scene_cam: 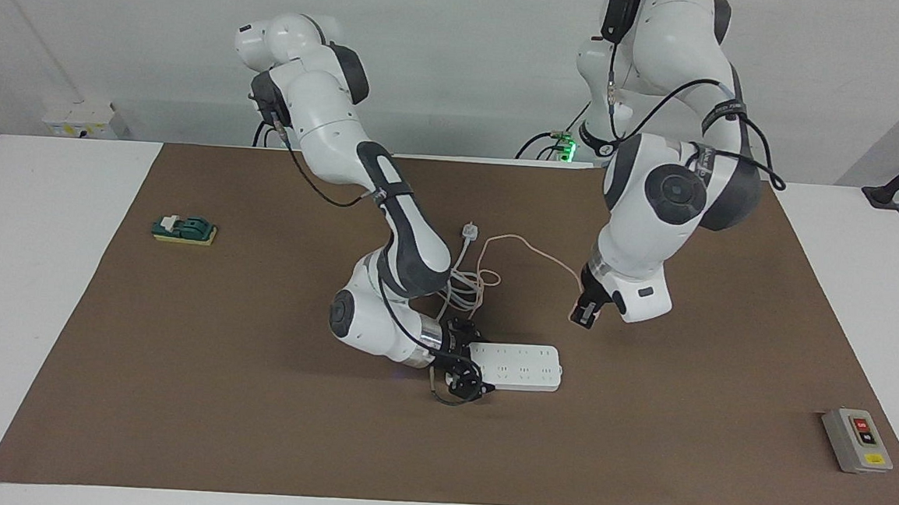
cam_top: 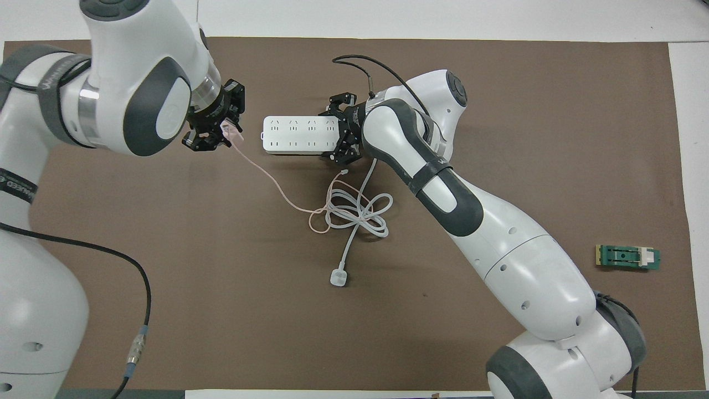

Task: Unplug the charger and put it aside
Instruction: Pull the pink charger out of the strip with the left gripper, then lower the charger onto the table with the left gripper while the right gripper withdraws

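The pale-pink charger [scene_cam: 575, 316] [cam_top: 233, 132] is out of the white power strip [scene_cam: 524, 366] [cam_top: 293, 134] and sits between my left gripper's fingers. My left gripper [scene_cam: 585, 314] [cam_top: 221, 128] is shut on it and holds it over the mat, just off the strip's end toward the left arm's end of the table. The thin pink cable [scene_cam: 528, 244] [cam_top: 271, 180] trails from it to the cord tangle. My right gripper [scene_cam: 468, 361] [cam_top: 337, 134] straddles the strip's other end, with one finger on each long side, and is wide open.
The strip's thick white cord [scene_cam: 467, 281] [cam_top: 357, 213] lies coiled nearer to the robots, ending in a white plug [scene_cam: 469, 230] [cam_top: 338, 277]. A green block [scene_cam: 183, 229] [cam_top: 627, 257] lies toward the right arm's end. A grey switch box [scene_cam: 857, 440] lies toward the left arm's end.
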